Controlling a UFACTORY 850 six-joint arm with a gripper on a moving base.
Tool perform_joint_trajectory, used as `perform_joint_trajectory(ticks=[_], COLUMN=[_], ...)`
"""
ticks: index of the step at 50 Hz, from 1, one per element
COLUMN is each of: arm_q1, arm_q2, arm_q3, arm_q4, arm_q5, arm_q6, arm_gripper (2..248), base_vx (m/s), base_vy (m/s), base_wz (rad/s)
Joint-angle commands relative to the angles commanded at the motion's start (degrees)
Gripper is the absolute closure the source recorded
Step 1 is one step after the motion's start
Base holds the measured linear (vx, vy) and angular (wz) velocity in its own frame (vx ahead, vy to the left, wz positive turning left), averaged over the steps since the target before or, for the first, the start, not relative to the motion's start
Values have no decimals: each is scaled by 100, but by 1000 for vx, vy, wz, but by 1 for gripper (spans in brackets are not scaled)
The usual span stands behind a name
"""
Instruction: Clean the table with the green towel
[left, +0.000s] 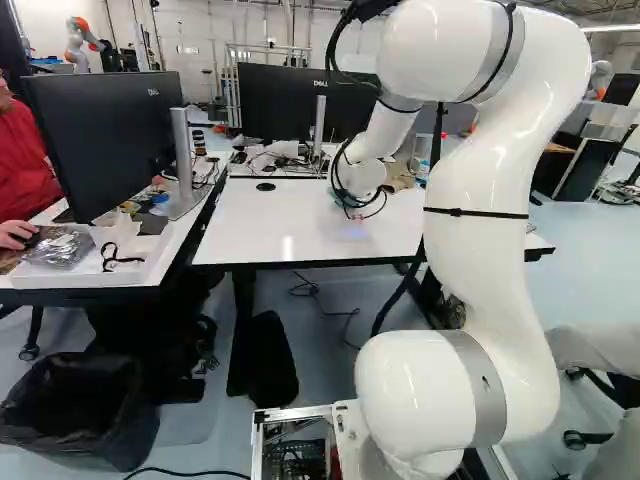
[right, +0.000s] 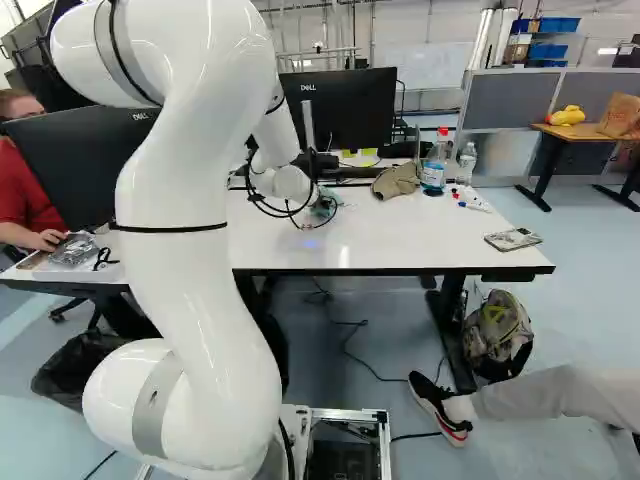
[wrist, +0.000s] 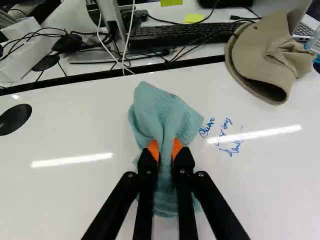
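My gripper (right: 312, 218) is low over the white table (right: 400, 235), partly hidden by cables. In the wrist view the gripper (wrist: 165, 150) is shut on the green towel (wrist: 162, 112), pinching a fold between its orange pads. The towel bunches out ahead of the fingers and hangs beneath them, seemingly against the tabletop. Blue handwriting (wrist: 222, 135) marks the table right beside the towel, uncovered.
A tan hat (wrist: 270, 55) lies beyond the handwriting, near bottles (right: 434, 165). A keyboard (wrist: 185, 36) and monitors (right: 345, 105) stand behind the table's far edge. A phone-like item (right: 513, 239) lies near one corner. A person's foot (right: 440, 408) is below the table.
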Motion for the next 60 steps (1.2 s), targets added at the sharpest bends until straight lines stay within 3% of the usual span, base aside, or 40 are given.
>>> perform_joint_trajectory(ticks=[47, 60], arm_q1=[2, 64], arm_q2=[62, 273], arm_q3=[21, 292], arm_q4=[0, 0], arm_q5=[0, 0], arm_q6=[0, 0], arm_gripper=[202, 202], base_vx=[0, 0], base_vy=[0, -5], base_wz=[0, -21])
